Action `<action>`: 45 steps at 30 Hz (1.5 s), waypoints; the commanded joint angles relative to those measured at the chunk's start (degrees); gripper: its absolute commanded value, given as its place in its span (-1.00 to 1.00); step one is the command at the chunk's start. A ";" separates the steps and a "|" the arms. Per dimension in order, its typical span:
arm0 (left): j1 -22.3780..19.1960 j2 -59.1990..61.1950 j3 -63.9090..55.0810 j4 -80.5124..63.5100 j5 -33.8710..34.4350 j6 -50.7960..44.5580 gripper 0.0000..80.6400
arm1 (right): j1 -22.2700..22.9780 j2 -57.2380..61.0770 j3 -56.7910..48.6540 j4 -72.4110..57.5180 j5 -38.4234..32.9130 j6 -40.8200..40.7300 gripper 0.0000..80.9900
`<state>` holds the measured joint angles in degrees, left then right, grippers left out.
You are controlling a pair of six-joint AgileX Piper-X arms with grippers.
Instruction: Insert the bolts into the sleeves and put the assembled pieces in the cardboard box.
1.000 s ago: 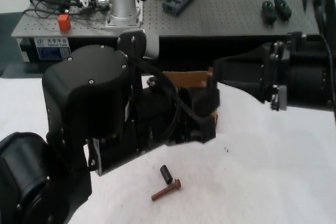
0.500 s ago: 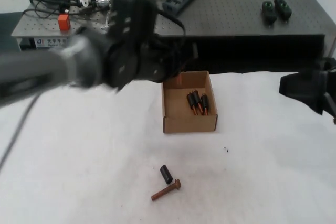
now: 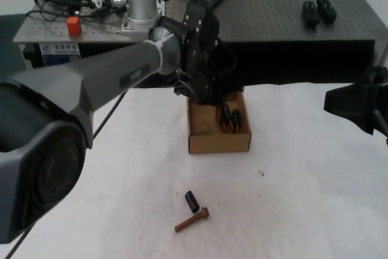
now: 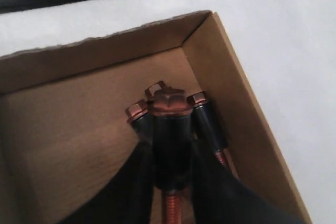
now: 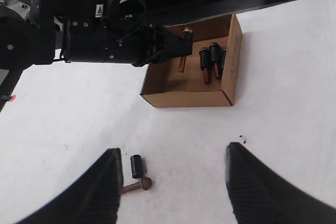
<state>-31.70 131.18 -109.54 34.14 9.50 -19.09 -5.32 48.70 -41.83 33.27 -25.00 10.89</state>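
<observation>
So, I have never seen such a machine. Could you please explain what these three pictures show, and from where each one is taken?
These are two robot arms, each ending in a two-finger pincer. The high picture comes from a camera behind the arms, looking forward and down. The other two come from cameras on the arms' wrists. On the white cloth stands a box with finished pieces inside. Nearer the high camera lie a loose sleeve and a loose bolt. The left pincer is shut on a piece, a bolt already in its sleeve, over the box. The right pincer is open and holds nothing.
</observation>
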 commanded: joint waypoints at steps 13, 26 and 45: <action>0.03 -0.45 -1.04 1.81 -0.34 0.65 -0.47 | -0.41 -0.30 -0.21 -0.20 1.09 0.00 0.08; 1.72 -18.34 5.74 14.72 -10.24 10.47 -0.53 | 9.10 13.64 -1.23 2.94 2.62 -3.23 -0.03; 6.65 -62.09 53.54 0.05 -13.19 12.71 -0.53 | 34.13 60.23 -33.53 7.94 16.76 -16.85 -0.03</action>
<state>-25.16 69.46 -56.30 34.86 -3.11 -7.51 28.41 108.25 -73.96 40.29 -8.68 -4.37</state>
